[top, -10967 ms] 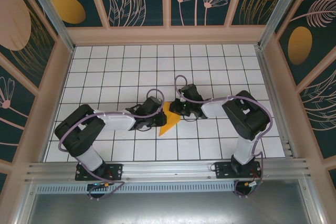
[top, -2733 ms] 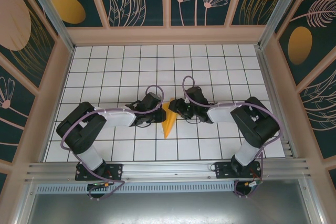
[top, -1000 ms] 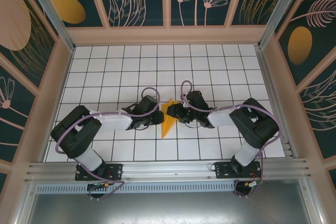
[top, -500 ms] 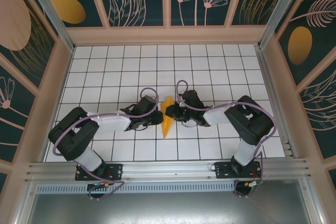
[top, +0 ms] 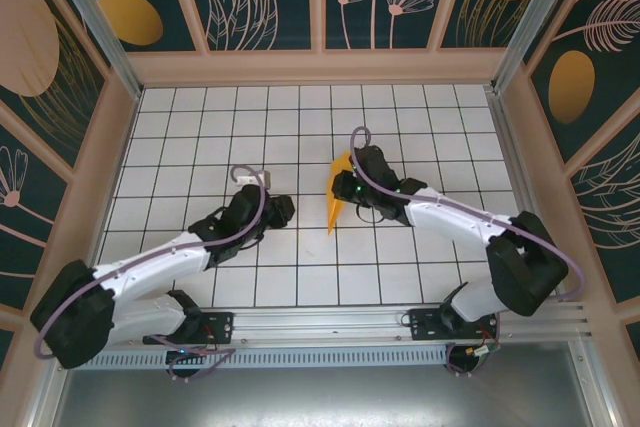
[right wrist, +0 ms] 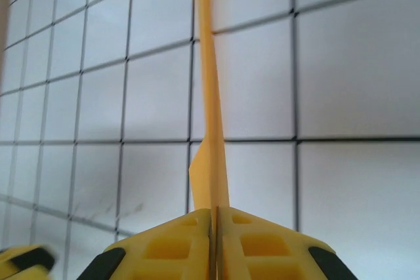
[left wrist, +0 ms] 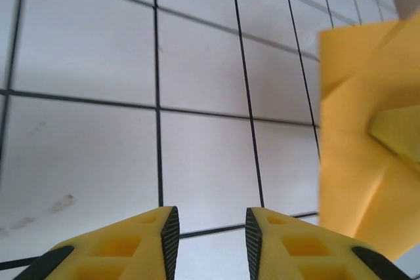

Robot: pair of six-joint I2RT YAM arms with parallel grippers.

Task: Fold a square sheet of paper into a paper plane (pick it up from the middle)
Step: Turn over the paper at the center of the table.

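Your right gripper (top: pixel 346 191) had the paper plane (top: pixel 336 211) pinched near the middle of the white gridded surface (top: pixel 200 137). From above, the folded orange-yellow paper read as a slim wedge. Its broad end sat by the gripper and its point aimed toward the near edge. On the right wrist camera your right gripper (right wrist: pixel 213 226) was clamped tight. The two yellow fingers (right wrist: pixel 167 247) pressed together with the paper plane (right wrist: pixel 209 122) between them, edge-on, running straight away from the camera. One flap bowed out to the left just ahead of the fingertips. I could not tell whether the paper's lower edge touched the surface.

Your left gripper (top: pixel 279 210) sat to the left of the plane, apart from it, raised over the grid. Its wrist camera showed the left gripper (left wrist: pixel 209 235) narrowly parted, with nothing but bare tile in the gap. The paper plane (left wrist: pixel 357 155) stood off to the right of that view, its creases showing, clear of those fingers (left wrist: pixel 164 231).
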